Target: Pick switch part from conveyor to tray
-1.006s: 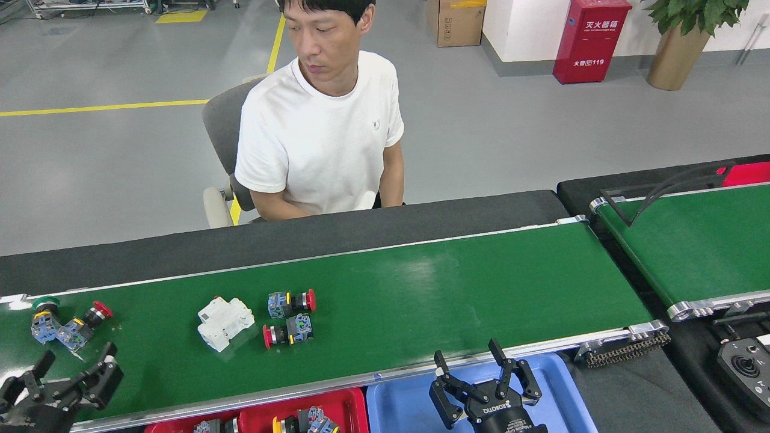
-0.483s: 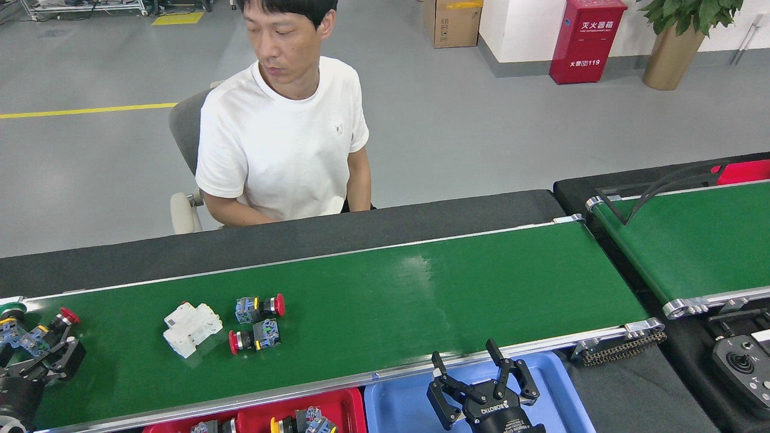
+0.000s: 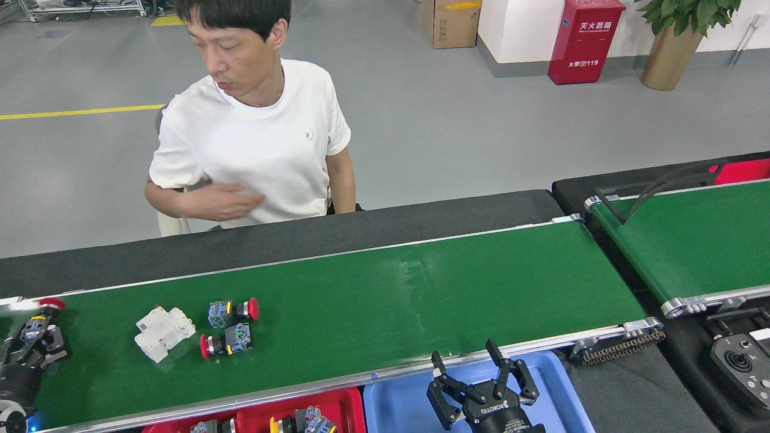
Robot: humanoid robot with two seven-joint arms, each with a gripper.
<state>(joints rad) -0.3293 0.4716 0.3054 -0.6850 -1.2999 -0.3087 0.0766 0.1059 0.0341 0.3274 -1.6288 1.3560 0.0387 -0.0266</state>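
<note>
At conveyor (image 3: 373,288) left end: left gripper (image 3: 36,343) clamps red-capped switch (image 3: 37,325), small, rigid, light; hold body. Right gripper (image 3: 481,385) jaws wide, empty.

Green conveyor (image 3: 361,288); red tray (image 3: 343,406); blue tray (image 3: 397,403).

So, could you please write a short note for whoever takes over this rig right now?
Left gripper: at the conveyor's far left end, jaws closed on a red-capped switch part.
Right gripper: open and empty, above the blue tray.
On the belt: two red-capped switch parts lying side by side, with a white breaker block just to their left.
Red tray: at the bottom edge, already holding a few switch parts.
Done: several parts trayed, one in grasp.
Left: carry the held part to the red tray, then the two on the belt.
A person sits across the conveyor.
</note>
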